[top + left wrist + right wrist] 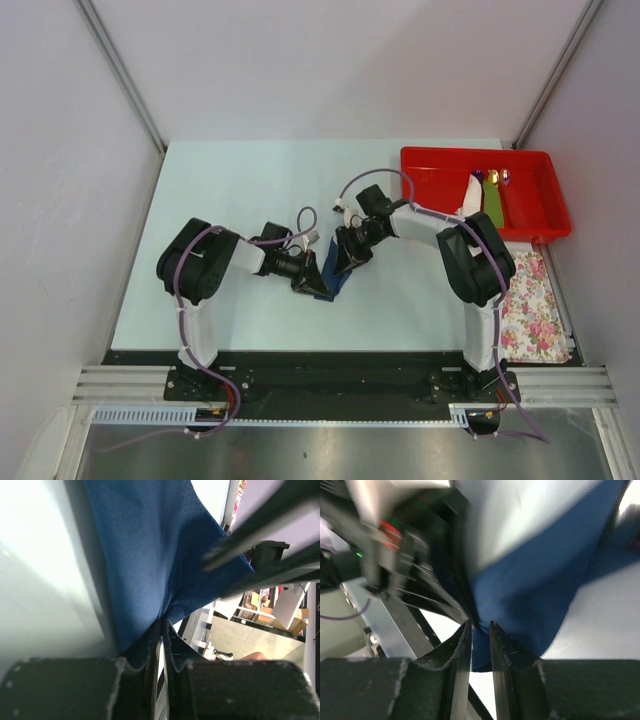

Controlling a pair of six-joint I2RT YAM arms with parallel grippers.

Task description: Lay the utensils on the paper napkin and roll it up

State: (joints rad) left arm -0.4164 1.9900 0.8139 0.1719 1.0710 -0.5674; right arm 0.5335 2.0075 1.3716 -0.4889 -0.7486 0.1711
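The left gripper point(162, 628) is clenching a puckered fold of the paper napkin point(150, 555), and the dark blue sheet is fanning out from that pinch. The right gripper point(480, 628) is holding its jaws a little apart, with the napkin lying beyond their tips, not between them. The two grippers are meeting tip to tip over the napkin, the left one coming in from the side farther from the red tray point(530, 238) and the right one from the tray's side.

In the top view the napkin is showing only as a small bunched dark blue patch between the fingertips. It is sitting over the pale table point(230, 190), well apart from the red tray, to its left and nearer the arm bases. No utensil is showing in or on the napkin.

Coloured cutlery pieces point(495, 200) are lying inside the red tray. A flowered cloth point(535, 300) is lying just beside the tray, on its near side.
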